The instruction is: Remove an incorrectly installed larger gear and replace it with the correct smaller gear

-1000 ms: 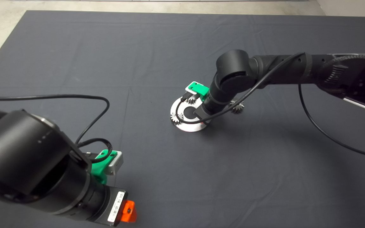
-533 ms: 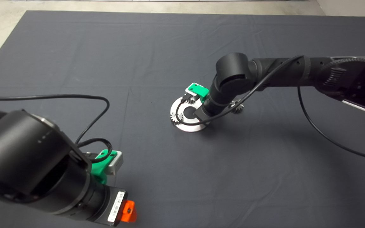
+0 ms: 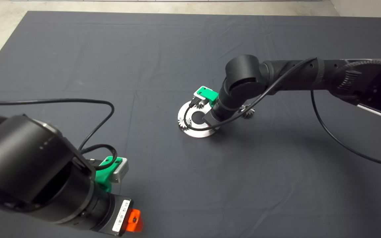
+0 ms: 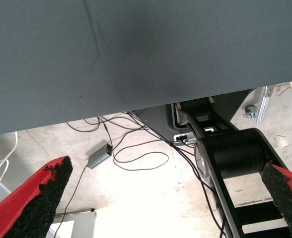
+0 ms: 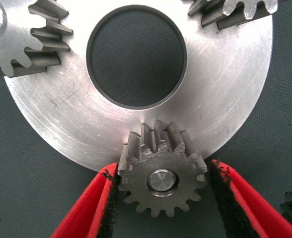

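a: where's the smaller gear (image 5: 162,181) right now?

b: on the rim of the round silver plate (image 5: 225,99), nearest the right tool (image 5: 163,167). a pin end shows in its bore, so i judge it's seated. the tool is closed on it, with a black pad pressed to the teeth on either side.

a: and the larger gear (image 3: 248,112)?

b: off the plate, lying on the dark mat (image 3: 190,185) just beside it, behind the right arm in the head view. so the swap looks nearly done.

a: what makes the release go well?

b: part the pads evenly, so neither one drags a tooth and tips the gear on its pin. then lift straight up, well above the gear, before swinging away. a sideways exit risks clipping it or nudging the plate.

a: anything nearby to mind?

b: two other small gears (image 5: 17,39) sit on the far parts of the rim, apart from this one. the dark coarse gear is near the tool's outer side, so don't sweep that way.

a: the left tool (image 4: 166,173)?

b: parked at the surface's near left corner, spread wide, holding nothing. its camera sees the mat edge, and cables and black hardware below it.
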`<move>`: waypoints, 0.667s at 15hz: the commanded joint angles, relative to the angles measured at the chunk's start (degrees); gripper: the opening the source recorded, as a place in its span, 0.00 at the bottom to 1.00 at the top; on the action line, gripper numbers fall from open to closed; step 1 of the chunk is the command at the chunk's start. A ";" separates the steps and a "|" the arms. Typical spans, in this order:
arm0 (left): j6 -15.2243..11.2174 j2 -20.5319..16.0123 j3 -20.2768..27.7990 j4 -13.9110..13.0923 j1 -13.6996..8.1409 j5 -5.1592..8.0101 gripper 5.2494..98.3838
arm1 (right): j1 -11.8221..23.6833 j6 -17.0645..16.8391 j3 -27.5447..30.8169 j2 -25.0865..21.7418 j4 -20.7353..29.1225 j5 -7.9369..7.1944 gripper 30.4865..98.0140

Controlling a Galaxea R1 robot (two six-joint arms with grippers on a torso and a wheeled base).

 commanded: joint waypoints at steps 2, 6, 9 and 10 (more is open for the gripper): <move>-0.35 -0.25 0.83 -0.19 -0.83 0.97 1.00 | 2.32 0.08 1.94 -1.81 -1.39 -1.57 0.31; -0.35 -0.25 0.66 -0.04 -0.83 1.05 1.00 | 6.51 0.25 10.69 -4.06 2.05 -2.71 0.40; -0.44 -0.43 0.83 -0.36 -0.83 1.05 1.00 | 9.44 1.30 15.30 -8.48 4.93 -5.95 0.46; -0.62 -0.34 0.83 -0.77 -0.83 1.05 1.00 | 11.21 3.06 16.67 -11.51 7.75 -6.93 0.47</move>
